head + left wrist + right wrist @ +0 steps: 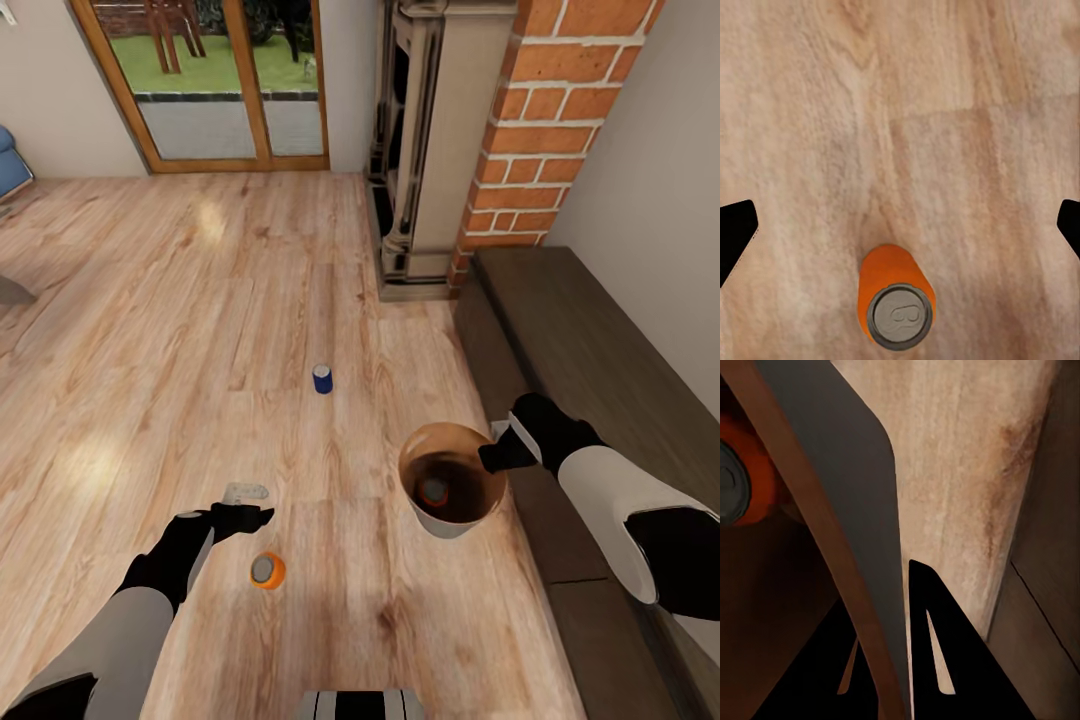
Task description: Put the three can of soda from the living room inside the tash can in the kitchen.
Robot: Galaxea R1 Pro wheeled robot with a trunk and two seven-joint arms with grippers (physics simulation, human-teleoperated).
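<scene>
The right gripper [497, 452] pinches the rim of the tash can [447, 525], one jaw inside and one outside the wall, as the right wrist view shows; held this way the bin hangs open-side up above the wood floor [200, 330], so cans can be dropped in where they stand rather than carried off one by one; one orange can [433, 491] already lies at its bottom.

The left gripper [250, 505] hovers over the floor with its jaws spread wide and nothing between them; the second orange can [267, 571] stands upright just near of it, and in the left wrist view it sits [897, 306] toward one edge rather than centred between the jaws, so I judge the arm must shift nearer before closing. The dark blue can [322, 378] stands farther off, in open floor, well apart from both arms.

To the right runs a dark low bench [590, 340], close beside the bin; beyond it rise the brick chimney [545, 120] and fireplace [420, 150]; glass doors [215, 80] at the far wall; nothing blocks either remaining can.
</scene>
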